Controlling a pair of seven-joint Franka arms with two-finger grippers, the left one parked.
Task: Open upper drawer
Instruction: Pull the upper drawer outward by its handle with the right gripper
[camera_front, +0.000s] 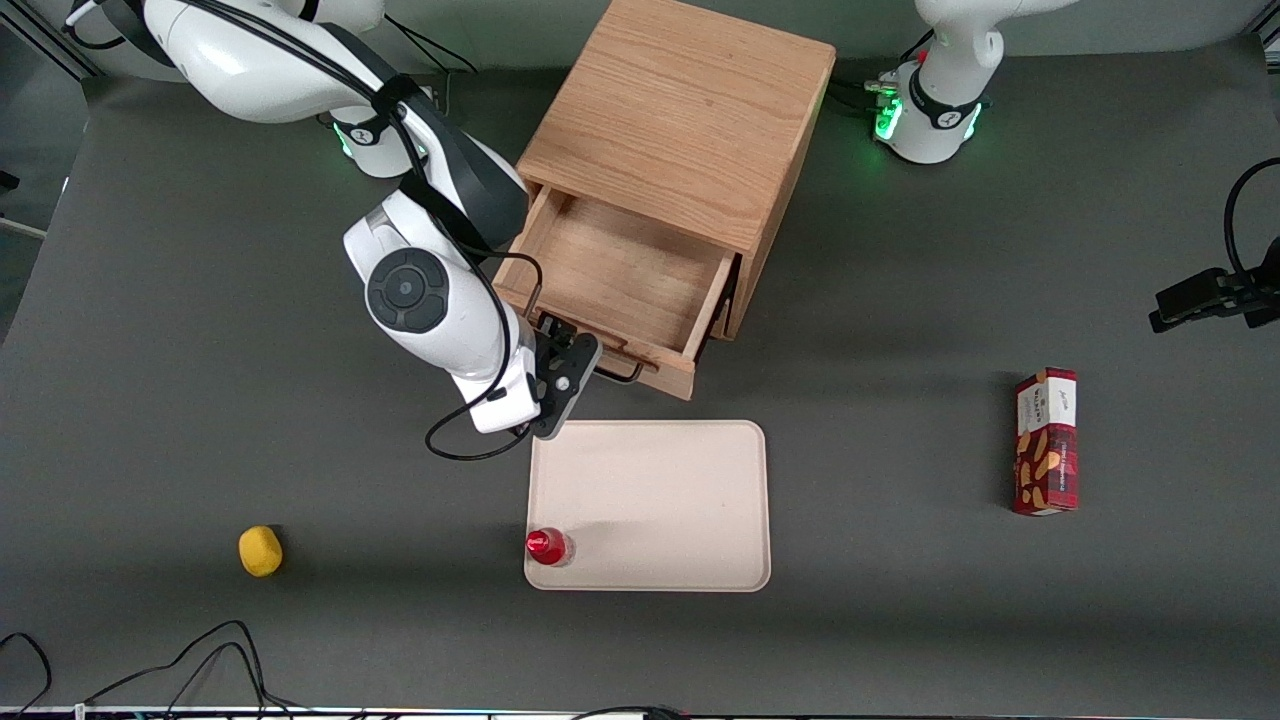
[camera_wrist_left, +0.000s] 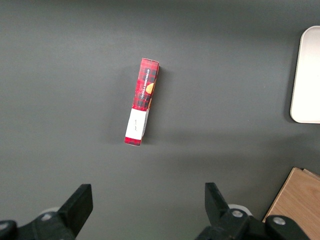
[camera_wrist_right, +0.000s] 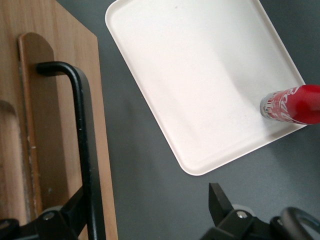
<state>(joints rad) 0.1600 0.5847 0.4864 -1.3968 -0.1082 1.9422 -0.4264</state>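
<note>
Upper drawer (camera_front: 620, 275) pulled well out of the cabinet (camera_front: 690, 110). Gripper (camera_front: 578, 362) at its black handle (camera_wrist_right: 82, 140), fingers spread (one touching the bar, not clamped); handle runs along the drawer front.

One wooden cabinet (camera_front: 690, 110) is sitting on the table (camera_front: 200, 300), showing one upper drawer (camera_front: 620, 275) pulled out, with one black wire handle (camera_wrist_right: 82, 145). One cream tray (camera_front: 670, 480) is lying there, carrying one red bottle (camera_front: 547, 546). One yellow object (camera_front: 260, 551) and one red snack box (camera_front: 1046, 441) are resting on the table too. One hand (camera_front: 580, 362) is sitting at the drawer's handle.
</note>
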